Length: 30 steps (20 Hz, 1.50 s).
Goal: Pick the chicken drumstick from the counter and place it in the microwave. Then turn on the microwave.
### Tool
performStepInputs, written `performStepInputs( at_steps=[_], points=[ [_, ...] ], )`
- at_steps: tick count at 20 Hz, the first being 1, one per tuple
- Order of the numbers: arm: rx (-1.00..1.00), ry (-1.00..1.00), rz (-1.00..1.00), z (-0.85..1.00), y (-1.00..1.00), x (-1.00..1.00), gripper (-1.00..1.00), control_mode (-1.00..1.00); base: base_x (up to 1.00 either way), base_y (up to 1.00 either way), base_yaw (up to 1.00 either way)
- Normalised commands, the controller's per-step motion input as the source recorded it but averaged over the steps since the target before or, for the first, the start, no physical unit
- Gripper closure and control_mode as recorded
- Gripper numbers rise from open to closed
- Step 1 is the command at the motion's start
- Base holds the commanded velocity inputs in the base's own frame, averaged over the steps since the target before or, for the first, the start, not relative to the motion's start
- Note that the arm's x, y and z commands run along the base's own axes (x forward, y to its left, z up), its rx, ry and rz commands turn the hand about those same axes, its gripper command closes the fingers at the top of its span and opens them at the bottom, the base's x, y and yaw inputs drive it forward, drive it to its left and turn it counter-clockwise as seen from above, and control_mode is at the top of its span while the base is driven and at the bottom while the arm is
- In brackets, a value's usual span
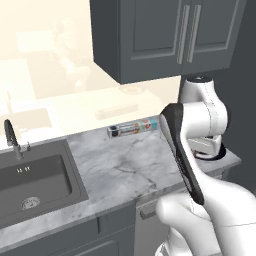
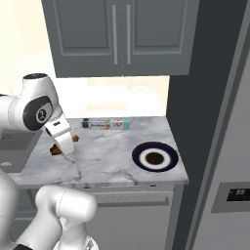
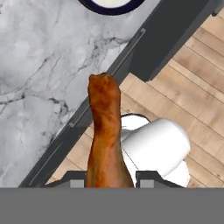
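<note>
reddish-brown chicken drumstick [image 3: 104, 131], white-grey marbled counter [image 2: 105, 156], dark-rimmed round plate [image 2: 155, 156], grey cabinets [image 1: 165, 35]

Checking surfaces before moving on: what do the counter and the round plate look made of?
Counter: looks like polished marble or stone, white-grey with dark veining. Round plate: probably glazed ceramic, with a dark rim, a pale ring and a dark centre; the render leaves it uncertain.

A dark grey sink [image 1: 30, 185] sat sunk into the marbled table [image 1: 125, 165], with a black tap [image 1: 12, 137] rising just behind it. Well to the right of the sink, grey wall cupboards [image 1: 165, 35] with slim metal handles hung above, against a pale cream wall [image 1: 45, 60]. Grey cabinet fronts [image 1: 75, 237] ran below the sink. Beyond the table's edge the floor [image 3: 197, 87] was warm wooden planks.
</note>
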Motion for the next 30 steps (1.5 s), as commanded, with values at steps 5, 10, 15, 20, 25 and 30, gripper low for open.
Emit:
performStepInputs(
  at_steps=[5, 10, 15, 20, 25, 30],
  points=[
    [0.0, 0.03, 0.03, 0.0, 0.21, -0.01, 1.0, 1.0, -0.06, 0.02, 0.0],
    [0.0, 0.0, 0.0, 0.0, 0.0, 0.0, 1.0, 1.0, -0.93, -0.05, 0.0],
    [0.0, 0.0, 0.0, 0.0, 0.0, 0.0, 1.0, 1.0, -0.94, -0.44, 0.01],
    [0.0, 0.0, 0.0, 0.0, 0.0, 0.0, 1.0, 1.0, -0.52, -0.8, 0.02],
    [0.0, 0.0, 0.0, 0.0, 0.0, 0.0, 1.0, 1.0, -0.32, -0.97, 0.03],
    [0.0, 0.0, 0.0, 0.0, 0.0, 0.0, 1.0, 1.0, -0.13, -1.0, 0.05]
  ],
)
